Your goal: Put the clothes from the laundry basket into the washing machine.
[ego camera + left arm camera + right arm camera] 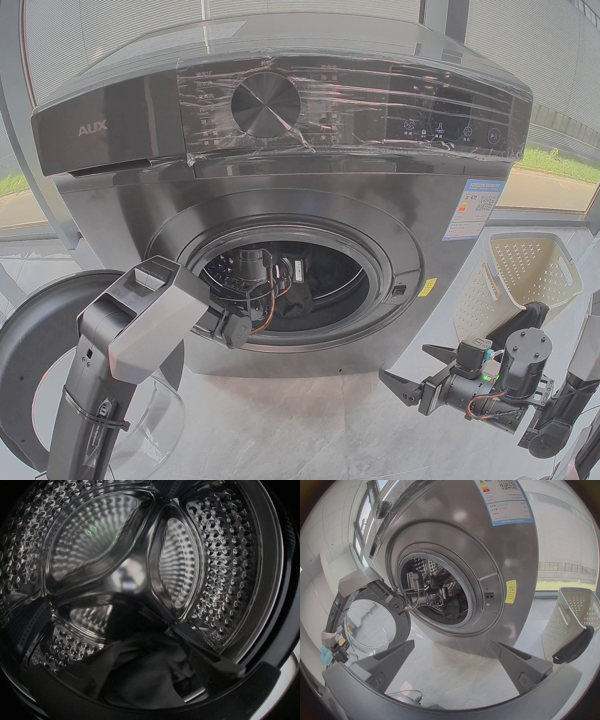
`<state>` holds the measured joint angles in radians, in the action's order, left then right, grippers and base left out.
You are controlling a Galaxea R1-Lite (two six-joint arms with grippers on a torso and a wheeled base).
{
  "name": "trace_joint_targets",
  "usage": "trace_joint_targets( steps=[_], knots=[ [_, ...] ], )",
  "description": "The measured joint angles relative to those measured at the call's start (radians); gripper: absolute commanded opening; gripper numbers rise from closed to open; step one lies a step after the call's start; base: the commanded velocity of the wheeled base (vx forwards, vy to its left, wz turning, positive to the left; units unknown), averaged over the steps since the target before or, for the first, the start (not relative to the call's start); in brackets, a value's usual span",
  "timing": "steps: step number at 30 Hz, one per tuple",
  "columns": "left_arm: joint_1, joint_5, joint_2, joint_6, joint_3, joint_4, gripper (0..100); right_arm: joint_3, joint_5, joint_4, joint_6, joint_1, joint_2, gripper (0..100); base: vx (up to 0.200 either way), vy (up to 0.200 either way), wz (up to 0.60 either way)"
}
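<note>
The grey washing machine [350,206] stands with its round opening uncovered. Dark clothes [147,670] lie heaped at the bottom of the steel drum [225,561] and show through the opening [306,294]. My left arm reaches through the opening, so my left gripper [294,275] is inside the drum above that heap. A cream laundry basket [531,269] leans at the right of the machine, with a dark garment [522,322] draped over its near rim. Low over the floor beside the basket, my right gripper [405,362] is open and holds nothing.
The machine's round glass door [31,337] is swung fully open at the left, behind my left arm. Pale floor tiles [300,419] stretch in front of the machine. Windows and a wall stand behind it.
</note>
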<state>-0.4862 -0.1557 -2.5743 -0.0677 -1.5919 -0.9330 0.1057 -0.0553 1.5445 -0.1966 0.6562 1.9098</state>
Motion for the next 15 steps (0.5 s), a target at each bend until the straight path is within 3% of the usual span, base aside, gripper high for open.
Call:
trace_joint_targets(
  steps=[9,15],
  knots=[
    [-0.017,0.041,0.034,0.023,0.169,0.006,100,0.000,0.000,0.000,0.000,0.001,0.000,100,0.000,0.000,0.00],
    [-0.022,0.048,0.005,0.046,0.181,0.005,100,0.000,0.000,0.000,0.000,0.003,0.000,100,0.000,0.000,0.00]
  ],
)
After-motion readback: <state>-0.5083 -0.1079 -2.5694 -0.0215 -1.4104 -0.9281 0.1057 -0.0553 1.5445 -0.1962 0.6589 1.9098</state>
